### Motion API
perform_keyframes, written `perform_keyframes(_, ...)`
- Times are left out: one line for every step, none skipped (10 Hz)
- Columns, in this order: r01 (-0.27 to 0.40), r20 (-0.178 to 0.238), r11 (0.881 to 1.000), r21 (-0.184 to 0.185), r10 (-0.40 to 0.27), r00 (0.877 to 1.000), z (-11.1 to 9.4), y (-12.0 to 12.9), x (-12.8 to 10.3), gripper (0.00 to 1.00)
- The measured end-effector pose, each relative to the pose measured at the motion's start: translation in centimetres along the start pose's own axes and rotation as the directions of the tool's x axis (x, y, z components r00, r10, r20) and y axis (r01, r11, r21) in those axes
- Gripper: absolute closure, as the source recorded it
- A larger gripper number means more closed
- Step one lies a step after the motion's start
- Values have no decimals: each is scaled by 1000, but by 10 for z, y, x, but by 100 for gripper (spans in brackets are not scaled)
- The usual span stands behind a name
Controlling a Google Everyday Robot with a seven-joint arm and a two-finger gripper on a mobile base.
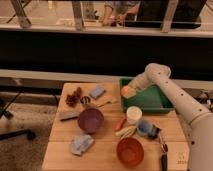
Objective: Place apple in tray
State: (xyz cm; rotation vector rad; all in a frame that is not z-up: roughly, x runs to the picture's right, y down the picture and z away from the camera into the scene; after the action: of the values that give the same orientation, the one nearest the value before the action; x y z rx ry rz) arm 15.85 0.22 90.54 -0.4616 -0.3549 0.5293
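Camera view takes in my arm reaching from the right side of the picture, bent down over the tray (150,101). My tool (132,88) sits at the tray's left end, just above its rim. The apple (127,92) is right at the tip of my tool, touching it, over that same left edge of the tray. I cannot tell whether my tool is clamped on the apple or merely resting against it, nor whether the fruit sits on the tray or hangs above it.

The tray lies at the far right corner of the wooden counter (105,152). Just in front of the tray stands a white cup (133,114), with a slim orange-red item (120,123) beside it. A purple bowl (90,120) is left of the tray and nearer the camera. An orange bowl (130,151) is well in front of the tray, by the counter's near edge. A blue block (97,92) lies just left of the tray.
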Motion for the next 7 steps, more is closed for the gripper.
perform_keyframes(-2, 0, 1000, -2, 2, 1000, 2, -2, 2, 94)
perform_keyframes(-7, 2, 1000, -5, 7, 1000, 4, -5, 5, 94)
perform_keyframes(-13, 4, 1000, -7, 13, 1000, 5, -8, 9, 94)
perform_keyframes(-16, 8, 1000, -11, 16, 1000, 6, -10, 10, 94)
perform_keyframes(-16, 10, 1000, -14, 16, 1000, 7, -10, 9, 94)
perform_keyframes(-17, 11, 1000, -17, 17, 1000, 8, -9, 8, 94)
perform_keyframes(-19, 13, 1000, -19, 19, 1000, 9, -10, 8, 94)
